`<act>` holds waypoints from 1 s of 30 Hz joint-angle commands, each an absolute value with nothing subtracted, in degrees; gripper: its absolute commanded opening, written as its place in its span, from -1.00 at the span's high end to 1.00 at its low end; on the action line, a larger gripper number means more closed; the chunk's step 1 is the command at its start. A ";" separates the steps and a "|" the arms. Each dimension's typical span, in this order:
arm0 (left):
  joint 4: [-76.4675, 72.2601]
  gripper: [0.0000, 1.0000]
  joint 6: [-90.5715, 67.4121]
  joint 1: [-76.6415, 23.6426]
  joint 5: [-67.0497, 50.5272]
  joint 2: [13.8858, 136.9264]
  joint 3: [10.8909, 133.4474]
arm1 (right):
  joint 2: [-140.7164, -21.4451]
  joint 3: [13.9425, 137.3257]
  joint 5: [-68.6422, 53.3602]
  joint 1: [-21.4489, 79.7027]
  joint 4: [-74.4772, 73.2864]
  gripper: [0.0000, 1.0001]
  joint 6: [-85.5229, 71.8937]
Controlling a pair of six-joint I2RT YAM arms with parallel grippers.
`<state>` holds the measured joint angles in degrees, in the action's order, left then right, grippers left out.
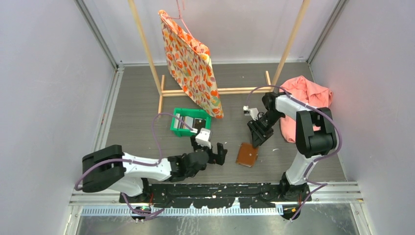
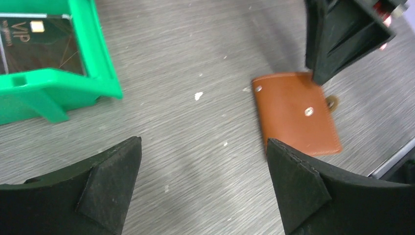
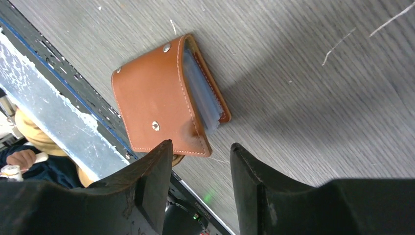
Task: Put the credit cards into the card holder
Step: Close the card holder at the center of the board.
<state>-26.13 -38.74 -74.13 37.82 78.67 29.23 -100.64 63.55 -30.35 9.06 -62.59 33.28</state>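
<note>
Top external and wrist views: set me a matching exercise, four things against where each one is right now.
Things:
1. card holder
2. black card
3. patterned bag
4. pink cloth

Places:
A. hanging from the wooden rack
B. heaped at the right side of the table
C. inside the green bin
D. lying on the table beside the right gripper

Pairs: 1-D; 2-C; 3-A; 4-B
</note>
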 commanded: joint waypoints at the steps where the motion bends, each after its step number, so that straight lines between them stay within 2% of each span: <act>1: -34.41 -0.99 -30.99 -72.15 33.96 74.04 23.48 | -102.85 67.05 -31.26 9.76 -63.22 -0.04 32.47; 5: -33.65 -0.87 -27.53 -72.16 24.99 69.59 21.47 | -105.50 67.95 -32.95 11.99 -64.42 0.14 34.16; 9: -34.79 -0.78 -26.94 -72.16 18.19 68.59 19.47 | -107.48 70.04 -35.58 15.00 -66.83 0.68 36.68; 13: -39.15 -0.71 -28.79 -72.16 15.30 70.21 17.26 | -108.36 73.38 -34.50 18.17 -66.46 0.96 38.47; 18: -41.71 -0.66 -29.31 -72.17 15.24 72.60 16.66 | -107.53 78.65 -30.92 25.06 -66.27 0.98 47.29; 19: -42.90 -0.65 -29.18 -72.16 15.12 73.27 16.39 | -107.30 79.21 -29.75 26.58 -65.80 0.96 49.25; 20: -44.74 -0.64 -29.22 -72.16 15.04 73.98 15.98 | -107.20 79.81 -28.58 27.81 -64.76 0.84 49.81; 21: -46.88 -0.64 -29.70 -72.16 15.36 74.84 15.39 | -107.50 80.85 -27.65 28.55 -63.95 0.56 49.53; 23: -53.19 -0.63 -31.38 -72.16 15.92 77.62 14.04 | -108.61 83.83 -27.04 28.86 -64.76 0.26 47.27; 26: -58.61 -0.62 -36.16 -72.16 17.11 81.91 13.97 | -105.34 83.29 -24.32 27.26 -63.27 0.06 43.51; 30: -59.03 -0.55 -47.17 -72.23 20.89 87.50 16.78 | -89.17 74.55 -22.65 23.86 -58.20 -0.19 39.84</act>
